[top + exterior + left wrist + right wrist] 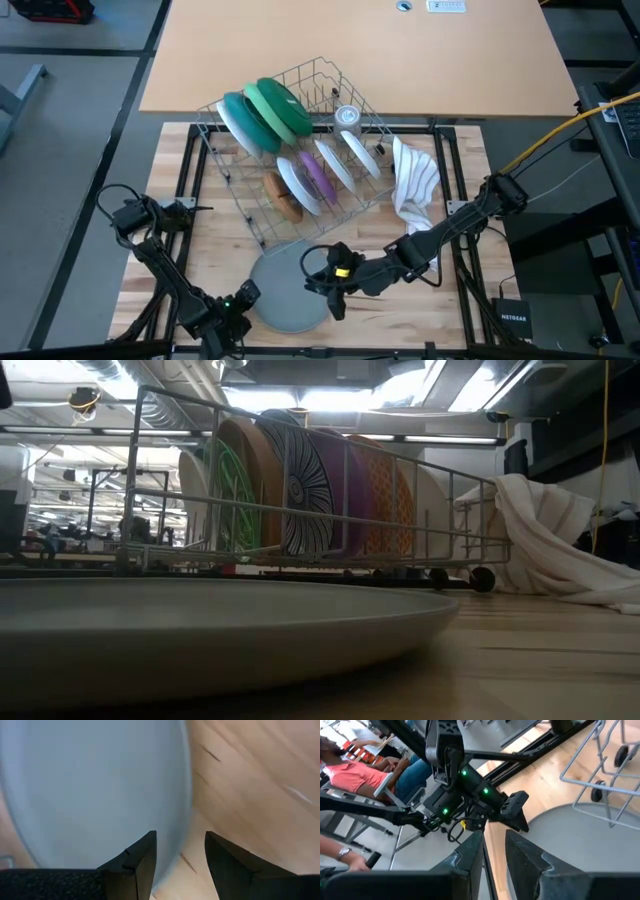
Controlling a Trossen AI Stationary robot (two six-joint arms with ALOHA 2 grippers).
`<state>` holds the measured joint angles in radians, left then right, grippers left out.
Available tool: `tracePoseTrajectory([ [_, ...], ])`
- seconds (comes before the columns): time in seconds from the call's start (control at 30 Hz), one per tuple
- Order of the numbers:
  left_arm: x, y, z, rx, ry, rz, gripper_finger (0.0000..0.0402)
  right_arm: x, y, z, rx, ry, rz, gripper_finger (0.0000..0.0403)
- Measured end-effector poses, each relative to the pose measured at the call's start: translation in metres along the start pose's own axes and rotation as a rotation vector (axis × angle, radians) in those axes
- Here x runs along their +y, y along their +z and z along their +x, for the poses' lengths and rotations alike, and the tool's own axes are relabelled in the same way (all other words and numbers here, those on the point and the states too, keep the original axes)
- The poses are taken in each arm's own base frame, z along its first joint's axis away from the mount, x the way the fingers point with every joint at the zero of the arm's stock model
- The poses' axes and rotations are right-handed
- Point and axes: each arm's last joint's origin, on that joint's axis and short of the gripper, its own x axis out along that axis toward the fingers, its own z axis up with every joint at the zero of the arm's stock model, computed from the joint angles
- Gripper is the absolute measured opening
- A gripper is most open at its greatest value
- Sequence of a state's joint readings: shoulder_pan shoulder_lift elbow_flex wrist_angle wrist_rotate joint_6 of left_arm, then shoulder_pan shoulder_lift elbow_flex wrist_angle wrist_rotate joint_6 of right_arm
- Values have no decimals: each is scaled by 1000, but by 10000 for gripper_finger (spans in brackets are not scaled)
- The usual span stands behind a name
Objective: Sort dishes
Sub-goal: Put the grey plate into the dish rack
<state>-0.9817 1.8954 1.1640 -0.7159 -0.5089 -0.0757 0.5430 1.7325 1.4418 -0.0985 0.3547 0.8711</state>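
Observation:
A large grey plate (pixel 288 290) lies flat on the wooden table near its front edge; it fills the foreground of the low view (pixel 200 630). My left gripper (pixel 245 295) stands open at the plate's left rim (pixel 186 815): one finger over the plate, the other over the bare wood. My right gripper (pixel 315 287) hovers above the plate's right part, fingers a little apart with nothing between them (pixel 493 852). The other dishes stand on edge in the wire rack (pixel 300 150): white, teal and green large plates (pixel 262 115), and smaller white (pixel 298 185), purple (pixel 316 172) and brown (pixel 285 197) ones.
A white striped cloth (pixel 415 180) lies crumpled to the right of the rack. The rack stands slanted across the table's middle and far part. Beyond the table's near left corner sit people (pixel 350 772), seen in the right wrist view. Bare wood lies right of the plate.

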Motion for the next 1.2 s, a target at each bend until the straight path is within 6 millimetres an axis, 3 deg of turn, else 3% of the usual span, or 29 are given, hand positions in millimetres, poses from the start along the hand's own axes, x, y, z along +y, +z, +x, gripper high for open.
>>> tracePoseTrajectory([
  [0.23, -1, -5, 11, -53, 124, -36, 155, -1, 1, 0, -33, -26, 0, 87],
  [0.73, -9, -20, 28, -117, 147, -73, 153, 3, 4, 0, -61, 6, 17, 87],
  [0.87, -10, -18, 29, -137, 151, -68, 121, 3, 4, 0, -61, 6, 26, 87],
  [1.07, -11, -12, 29, -188, 145, -74, 22, 3, 4, 0, -60, 10, 89, 87],
  [1.2, -12, -4, 24, -226, 126, -138, 14, 4, 4, 0, -57, 25, 100, 87],
])
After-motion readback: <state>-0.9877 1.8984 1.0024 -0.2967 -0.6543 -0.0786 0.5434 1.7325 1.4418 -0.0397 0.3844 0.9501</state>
